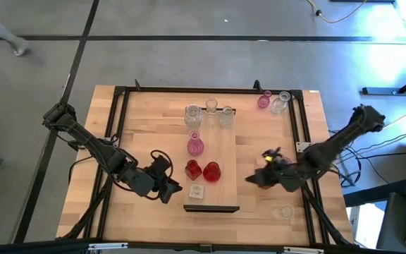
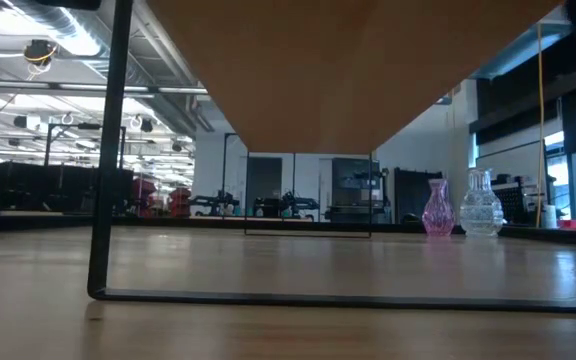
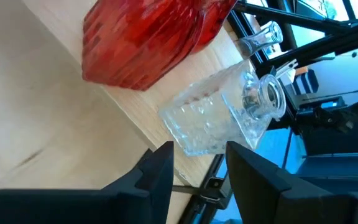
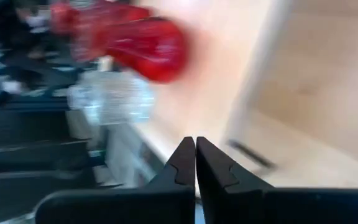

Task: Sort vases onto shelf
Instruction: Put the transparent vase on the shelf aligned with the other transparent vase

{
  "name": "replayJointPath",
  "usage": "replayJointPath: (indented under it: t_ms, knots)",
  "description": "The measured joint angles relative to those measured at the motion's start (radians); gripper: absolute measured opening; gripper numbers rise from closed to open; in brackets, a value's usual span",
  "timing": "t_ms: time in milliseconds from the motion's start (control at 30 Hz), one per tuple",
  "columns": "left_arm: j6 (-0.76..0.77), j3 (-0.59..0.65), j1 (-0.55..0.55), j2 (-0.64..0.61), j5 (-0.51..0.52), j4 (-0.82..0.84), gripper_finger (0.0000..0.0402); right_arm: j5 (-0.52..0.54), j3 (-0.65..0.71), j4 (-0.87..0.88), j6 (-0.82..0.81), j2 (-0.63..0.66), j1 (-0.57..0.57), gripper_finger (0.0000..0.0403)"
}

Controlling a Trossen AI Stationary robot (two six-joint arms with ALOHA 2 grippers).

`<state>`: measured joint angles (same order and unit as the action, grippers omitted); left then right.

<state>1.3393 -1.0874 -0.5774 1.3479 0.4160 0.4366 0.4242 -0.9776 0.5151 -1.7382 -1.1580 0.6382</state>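
Left pincer [image 1: 169,189], fingers spread, sits just beside the clear squat vase [image 1: 197,191] on the shelf [image 1: 220,159]. Right pincer [image 1: 252,179], pressed together and empty, hovers right of the shelf. Likely step: placement complete; next, grasp the red vase just under the right pincer.

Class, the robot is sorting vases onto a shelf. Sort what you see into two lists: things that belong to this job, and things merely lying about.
Belongs to the job:
shelf
clear vases on shelf
pink vase
red vases
clear square vase
pink and clear vases at the far corner
left gripper, fingers open
right gripper, fingers shut

Lying about:
floor cables
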Motion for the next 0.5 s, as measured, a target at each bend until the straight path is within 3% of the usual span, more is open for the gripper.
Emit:
replayJointPath:
  t_ms: [267, 400, 500]
  knots:
    - [-0.015, 0.0, 0.026, 0.0, -0.016, 0.0, 0.0139, -0.082, -0.147, 0.465, 0.039, 0.043, 0.015, 0.0021]
    - [-0.015, 0.0, 0.026, 0.0, -0.019, 0.0, 0.0139, -0.161, -0.215, 0.623, 0.043, 0.029, 0.017, 0.008]
    - [-0.014, 0.0, 0.025, 0.0, -0.021, 0.0, 0.0139, -0.258, -0.237, 0.649, 0.052, 0.027, 0.029, 0.0135]
